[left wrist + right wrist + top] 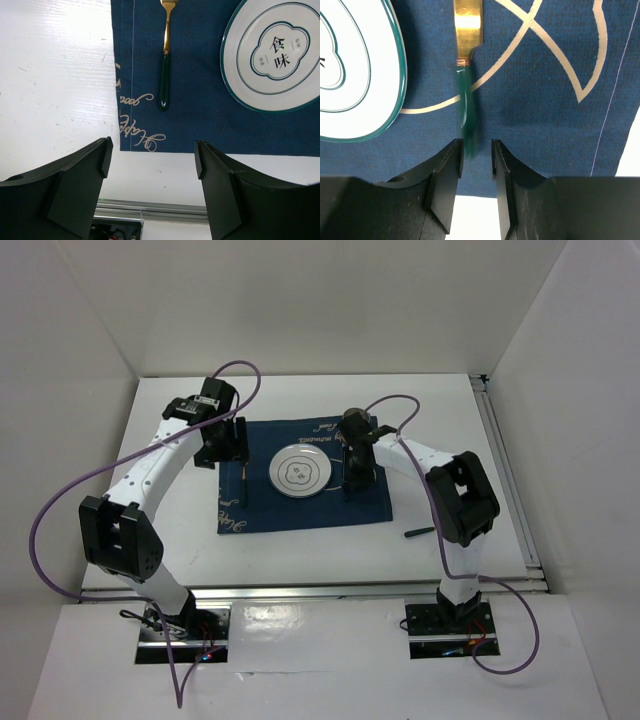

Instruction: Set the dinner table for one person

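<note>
Dinner table (pixel 290 398) lies white under both grippers, carrying the blue mat (pixel 300 512). Between the right gripper's (pixel 476 147) narrowly parted jaws sits the knife's (pixel 466 100) green handle tip, with a gap beside it, seemingly set down to flank the plate (pixel 355 75). Left gripper (pixel 153 147) gapes wide and empty, the fork (pixel 166 60) just ahead of its jaws.

A white plate (pixel 298 471) lies on the blue mat (pixel 300 514) — left pincer (pixel 225 452) and right pincer (pixel 355 480) flank it, right seemingly nearer.

White dinner table (pixel 440 410) with dark blue mat (pixel 300 512), slim dark item (pixel 420 532) beside it
</note>
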